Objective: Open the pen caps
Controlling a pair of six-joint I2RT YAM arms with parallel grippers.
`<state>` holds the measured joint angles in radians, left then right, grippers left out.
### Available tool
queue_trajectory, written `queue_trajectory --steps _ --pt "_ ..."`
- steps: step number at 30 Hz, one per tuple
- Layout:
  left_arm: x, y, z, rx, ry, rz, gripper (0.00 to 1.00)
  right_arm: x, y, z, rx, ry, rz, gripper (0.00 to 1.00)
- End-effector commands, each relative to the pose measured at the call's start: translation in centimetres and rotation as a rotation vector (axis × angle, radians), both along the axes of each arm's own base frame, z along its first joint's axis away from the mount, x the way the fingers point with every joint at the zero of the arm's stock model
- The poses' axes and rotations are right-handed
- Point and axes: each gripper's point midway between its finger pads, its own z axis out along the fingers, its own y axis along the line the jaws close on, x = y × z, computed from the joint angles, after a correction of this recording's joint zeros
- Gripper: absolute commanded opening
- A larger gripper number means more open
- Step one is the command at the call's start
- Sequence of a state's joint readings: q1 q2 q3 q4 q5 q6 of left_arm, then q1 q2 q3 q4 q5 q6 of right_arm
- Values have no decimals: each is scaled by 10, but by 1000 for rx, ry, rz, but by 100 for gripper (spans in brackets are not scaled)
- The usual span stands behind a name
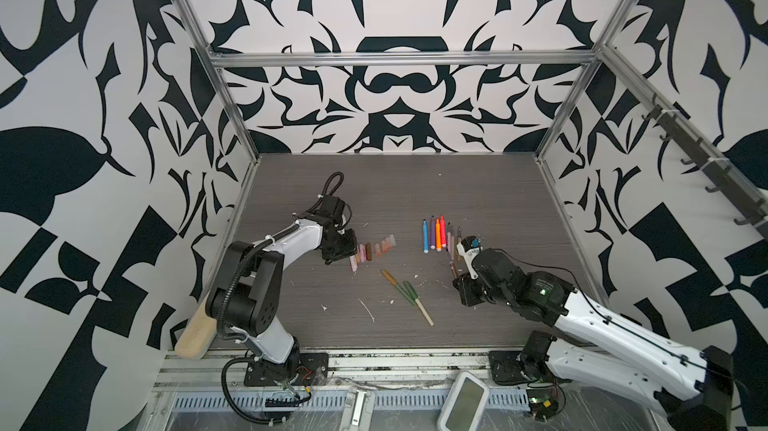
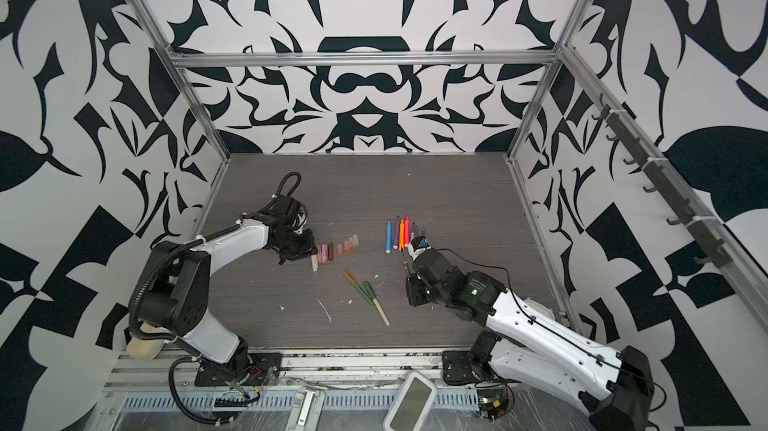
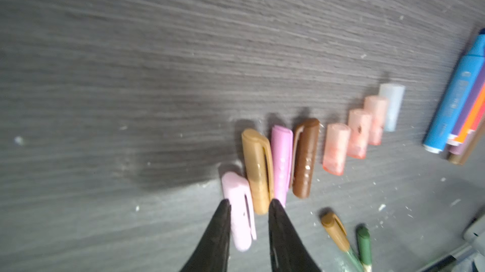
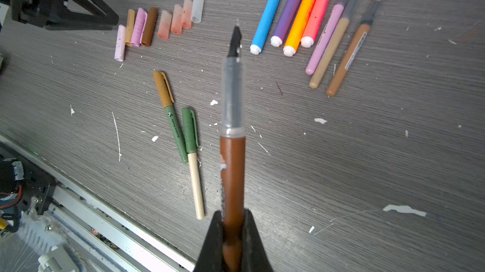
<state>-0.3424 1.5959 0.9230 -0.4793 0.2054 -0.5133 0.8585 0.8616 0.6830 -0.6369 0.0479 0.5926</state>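
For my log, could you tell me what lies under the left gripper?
The pale pink cap lies on the table under the open left gripper, beside the tan cap. One finger covers part of its side.

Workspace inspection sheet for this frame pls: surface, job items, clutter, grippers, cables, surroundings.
Surface: dark wood-grain tabletop, scuffed.
Job's things: eight pen caps lie off in a row; seven uncapped markers in a second row; tan-capped pen and green-capped pen not yet opened.
Clutter: white scraps scattered across the tabletop.
Grippers: left gripper open, fingertips either side of the light pink cap; right gripper shut on an uncapped brown pen.
Cables: black conduit along the left arm; no snag seen.
Surroundings: patterned walls, aluminium frame, hook rail, white device at the front edge.
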Motion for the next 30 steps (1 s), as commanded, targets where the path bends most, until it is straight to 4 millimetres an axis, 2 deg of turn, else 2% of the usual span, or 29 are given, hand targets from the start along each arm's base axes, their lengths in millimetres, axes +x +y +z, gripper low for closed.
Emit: queue_trajectory --steps 1,3,9,14,19,22,30 --pt "-13 -2 10 -57 0 21 37 4 -6 5 -16 -28 -11 0" --pt "-19 -1 11 -63 -3 29 45 6 -14 2 -40 -5 -47 0" --pt "-28 3 6 -72 -12 39 46 24 -29 -3 -61 72 -97 0" --pt "-23 2 -6 -66 -9 44 49 46 -44 -4 91 160 -174 0" --pt "-13 1 -13 -66 -10 37 49 67 -65 -14 210 238 -270 0" --pt "-7 2 -12 -64 -18 27 49 75 -70 -17 258 258 -299 0" --pt "-4 1 -17 -117 2 23 49 84 -74 -25 248 265 -321 0"
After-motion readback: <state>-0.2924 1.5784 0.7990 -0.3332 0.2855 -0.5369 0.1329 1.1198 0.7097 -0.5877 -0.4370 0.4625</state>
